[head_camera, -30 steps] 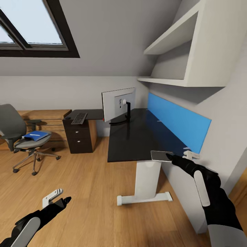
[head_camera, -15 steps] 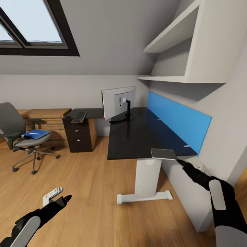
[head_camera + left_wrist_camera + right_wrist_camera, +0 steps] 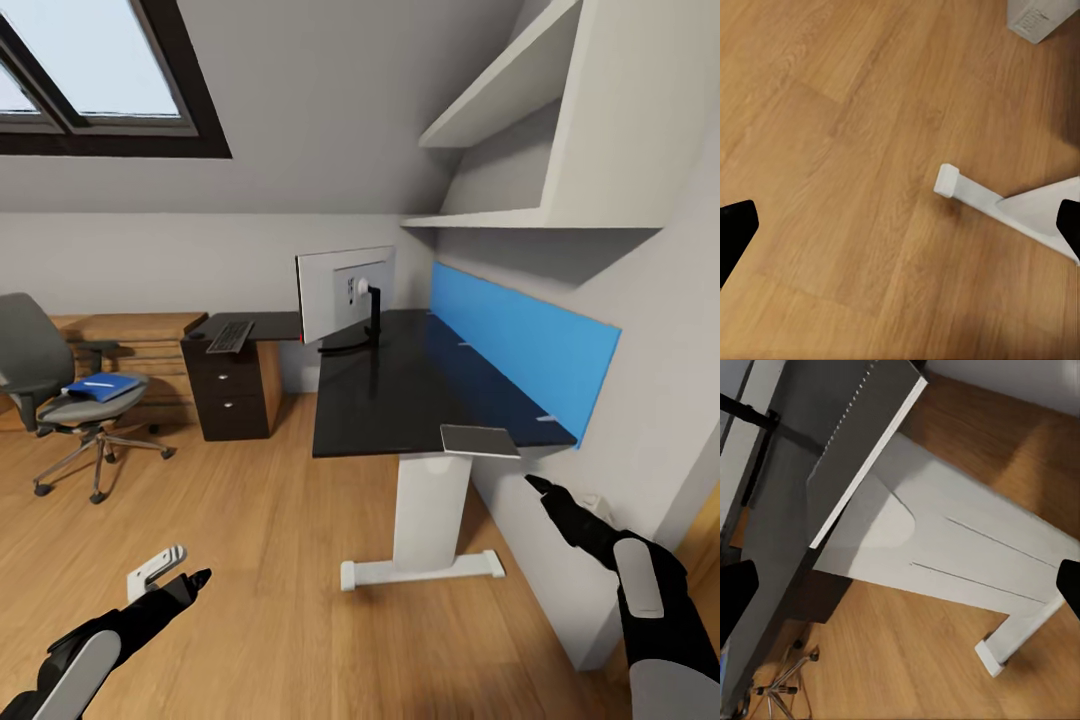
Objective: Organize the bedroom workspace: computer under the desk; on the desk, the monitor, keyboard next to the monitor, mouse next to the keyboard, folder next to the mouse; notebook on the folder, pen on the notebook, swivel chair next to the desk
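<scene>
The black desk stands by the right wall, with the monitor on it showing its white back. The keyboard lies on the drawer end. At the desk's near corner rests the notebook, overhanging the edge. My right gripper is open, just below and in front of that corner. The swivel chair stands at the far left, its seat carrying the blue folder with the white pen on top. My left gripper hangs open over the floor. The mouse is too small to make out.
The desk's white leg and its foot stand on the wood floor. A corner of a pale grey-white box, seemingly the computer, sits beyond the foot. White wall shelves hang above the desk, and a blue panel runs behind it.
My right gripper has let go of the notebook, leaving it on the desk's near corner, and has drawn back and down. The left arm has not moved.
</scene>
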`<state>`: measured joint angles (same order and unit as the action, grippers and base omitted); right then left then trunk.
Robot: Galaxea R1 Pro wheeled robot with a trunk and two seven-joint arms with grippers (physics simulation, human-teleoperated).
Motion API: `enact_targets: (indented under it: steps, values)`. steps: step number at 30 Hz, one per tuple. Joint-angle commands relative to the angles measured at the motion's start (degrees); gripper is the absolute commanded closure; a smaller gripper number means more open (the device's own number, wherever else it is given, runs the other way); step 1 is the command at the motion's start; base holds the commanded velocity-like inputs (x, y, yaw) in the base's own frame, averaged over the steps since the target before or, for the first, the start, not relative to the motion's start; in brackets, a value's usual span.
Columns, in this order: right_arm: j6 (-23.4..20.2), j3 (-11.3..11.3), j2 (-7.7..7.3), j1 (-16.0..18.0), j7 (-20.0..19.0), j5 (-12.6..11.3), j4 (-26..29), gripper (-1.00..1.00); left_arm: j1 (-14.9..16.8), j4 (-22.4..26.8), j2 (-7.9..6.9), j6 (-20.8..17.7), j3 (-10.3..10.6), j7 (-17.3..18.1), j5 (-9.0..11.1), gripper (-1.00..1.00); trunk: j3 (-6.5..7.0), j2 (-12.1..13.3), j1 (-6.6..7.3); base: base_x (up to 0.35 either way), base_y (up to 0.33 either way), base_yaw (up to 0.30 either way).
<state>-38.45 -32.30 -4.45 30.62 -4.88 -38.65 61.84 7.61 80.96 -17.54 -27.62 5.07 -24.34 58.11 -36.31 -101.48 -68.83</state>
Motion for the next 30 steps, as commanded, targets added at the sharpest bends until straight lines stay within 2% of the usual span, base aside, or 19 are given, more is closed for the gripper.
enact_targets:
  steps: [1, 3, 4, 6, 7, 8, 10, 18, 28, 30]
  values:
    - [0.0, -0.2, -0.47, 0.1, -0.3, -1.1, -0.5, -1.0, 0.1, 0.1, 0.08, 0.0, 0.1, -0.6, 0.6, -1.0, -0.24, -0.4, -0.22, 0.0, 0.0, 0.0]
    - [0.2, -0.2, -1.52, 0.1, -0.3, -3.6, -1.6, -1.0, 0.0, 0.1, 0.19, 0.0, 0.1, -0.5, 0.6, -1.0, -0.6, -1.2, -0.66, 0.0, 0.0, 0.0]
    - [0.3, -0.2, -2.83, 0.1, -0.3, -6.5, -3.3, -1.0, 0.0, 0.1, 0.37, 0.0, 0.1, -0.5, 0.6, -1.0, -0.78, -1.7, -0.88, 0.0, 0.0, 0.0]
    - [0.3, -0.1, -3.81, 0.1, -0.3, -8.3, -4.8, -1.0, 0.1, 0.1, 0.48, 0.0, 0.1, -0.5, 0.6, -1.0, -1.14, -2.5, -1.32, 0.0, 0.0, 0.0]
    - [0.1, -0.1, -5.31, 0.3, -0.4, -10.6, -7.3, -1.0, 0.1, 0.0, 0.57, 0.0, 0.1, -0.5, 0.6, -1.0, -1.32, -2.9, -1.54, 0.0, 0.0, 0.0]
    - [0.0, 0.0, -5.8, 0.4, -0.4, -11.3, -8.1, -1.0, 0.1, 0.0, 0.59, 0.0, 0.1, -0.5, 0.6, -1.0, -1.5, -3.3, -1.76, 0.0, 0.0, 0.0]
    - [-1.8, 0.0, -7.78, 1.6, -0.6, -13.5, -11.9, -1.0, 0.1, 0.0, 0.63, 0.0, 0.1, -0.5, 0.6, -1.0, -1.86, -4.1, -2.2, 0.0, 0.0, 0.0]
    - [-3.3, 0.4, -9.33, 3.6, -0.9, -14.8, -16.1, -1.0, 0.0, 0.0, 0.66, 0.0, 0.0, -0.5, 0.5, -1.0, -3.3, -7.3, -3.96, 0.0, 0.0, 0.0]
    - [-3.5, 0.9, -9.95, 3.9, -3.3, -15.2, -16.5, -1.0, 0.0, 0.0, 0.66, 0.0, 0.1, -0.5, 0.5, -1.0, -5.09, -11.3, -6.15, 0.0, 0.0, 0.0]
    - [-3.5, 1.0, -9.9, 3.9, -3.4, -15.2, -16.3, -1.0, 0.0, 0.0, 0.66, 0.0, 0.1, -0.5, 0.5, -1.0, -5.09, -11.3, -6.15, 0.0, 0.0, 0.0]
